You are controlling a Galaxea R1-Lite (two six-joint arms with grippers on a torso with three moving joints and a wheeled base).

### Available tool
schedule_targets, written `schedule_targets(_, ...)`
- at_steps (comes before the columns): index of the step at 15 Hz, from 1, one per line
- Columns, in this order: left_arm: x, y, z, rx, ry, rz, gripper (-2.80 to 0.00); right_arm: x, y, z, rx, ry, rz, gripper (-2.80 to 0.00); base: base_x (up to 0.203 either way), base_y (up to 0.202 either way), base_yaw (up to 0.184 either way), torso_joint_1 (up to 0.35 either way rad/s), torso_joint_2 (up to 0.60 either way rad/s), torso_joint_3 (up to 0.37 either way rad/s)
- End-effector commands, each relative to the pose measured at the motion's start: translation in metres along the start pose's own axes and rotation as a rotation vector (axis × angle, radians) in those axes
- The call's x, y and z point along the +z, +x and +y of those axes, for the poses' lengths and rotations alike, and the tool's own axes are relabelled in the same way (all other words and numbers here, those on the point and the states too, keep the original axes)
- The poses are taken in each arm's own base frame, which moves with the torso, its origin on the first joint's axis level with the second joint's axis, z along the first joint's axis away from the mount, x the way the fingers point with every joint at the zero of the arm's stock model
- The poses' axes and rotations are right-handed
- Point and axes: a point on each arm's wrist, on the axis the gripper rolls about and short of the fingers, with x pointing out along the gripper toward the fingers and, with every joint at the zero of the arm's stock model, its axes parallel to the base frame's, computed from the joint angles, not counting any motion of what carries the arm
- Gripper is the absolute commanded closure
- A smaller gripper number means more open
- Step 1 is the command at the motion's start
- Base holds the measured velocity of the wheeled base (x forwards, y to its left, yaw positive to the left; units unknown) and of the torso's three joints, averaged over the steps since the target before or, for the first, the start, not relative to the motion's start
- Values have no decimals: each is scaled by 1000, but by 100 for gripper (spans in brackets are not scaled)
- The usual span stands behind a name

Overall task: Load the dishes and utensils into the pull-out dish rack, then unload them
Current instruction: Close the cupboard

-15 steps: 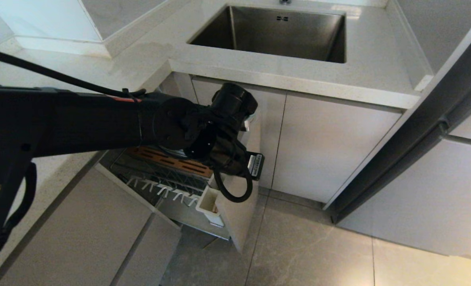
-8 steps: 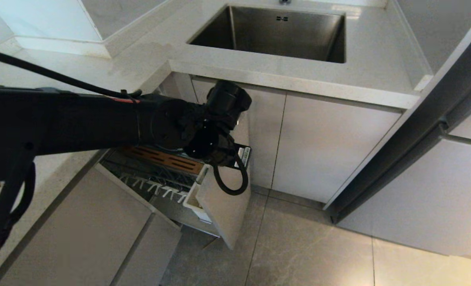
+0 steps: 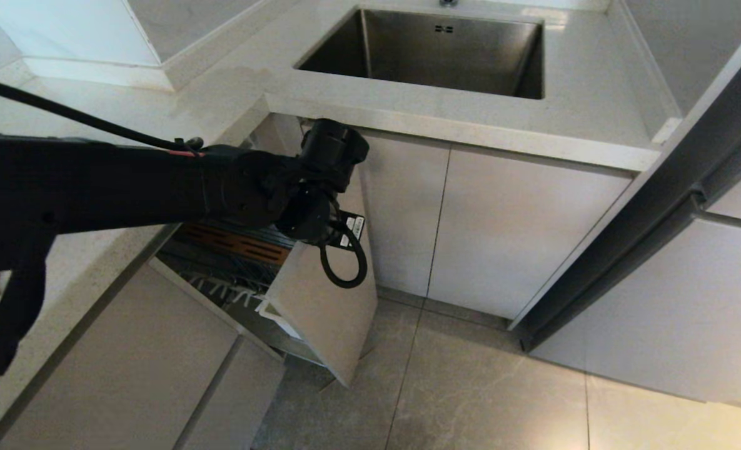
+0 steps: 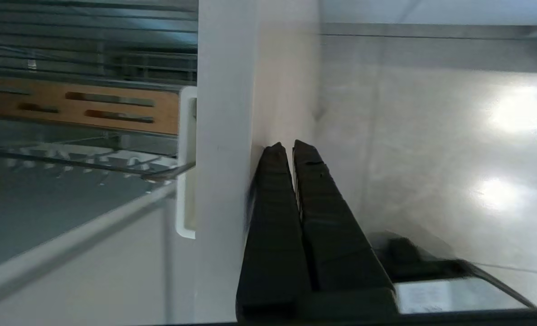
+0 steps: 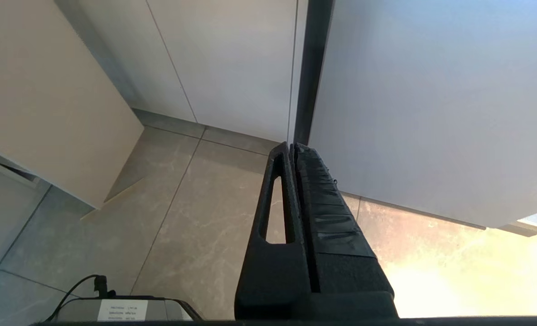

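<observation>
The pull-out dish rack (image 3: 245,262) stands partly drawn out from under the corner of the tabletop (image 3: 408,115), its beige front panel (image 3: 323,312) angled out over the grey tile floor (image 3: 470,387). Open floor lies to the panel's right, with the closed white cabinet doors (image 3: 501,231) behind it and the steel sink (image 3: 433,53) set into the tabletop above. Inside the rack, the slotted brown wooden strip (image 4: 82,106) runs along the chrome wire, with the white plastic prongs (image 4: 82,158) below it and a corner of the white utensil cup (image 3: 276,312) showing behind the panel; no dishes or utensils are visible in the part of the rack that shows. The left hand (image 4: 291,147) sits at the outer face of the front panel near its top edge, fingers pressed fully together with nothing between them, one finger's side against or just beside the panel face. The right hand (image 5: 293,146) hangs low over the floor, pointing toward the cabinet doors, its fingers likewise closed on nothing.
</observation>
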Motion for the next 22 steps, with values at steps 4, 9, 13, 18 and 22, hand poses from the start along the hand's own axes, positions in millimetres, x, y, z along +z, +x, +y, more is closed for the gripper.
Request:
schedule_targets(4, 5, 17, 32, 148, -12, -15, 0, -2, 1, 0, 0, 0, 8, 0, 0, 0, 0, 0, 0, 0)
schedule_targets(9, 7, 45, 68, 251, -13, -25, 0, -2, 1, 0, 0, 0, 9, 0, 0, 0, 0, 0, 0, 0)
schedule_targets(13, 3, 64, 94, 331, 2, -6, 0, -2, 1, 0, 0, 0, 9, 0, 0, 0, 0, 0, 0, 0)
schedule_targets(18, 5, 69, 99, 393, 4, -28, 0, -2, 1, 0, 0, 0, 7, 0, 0, 0, 0, 0, 0, 0)
schedule_targets(22, 7, 55, 80, 341, 18, -52, 0, -3, 1, 0, 0, 0, 9, 0, 0, 0, 0, 0, 0, 0)
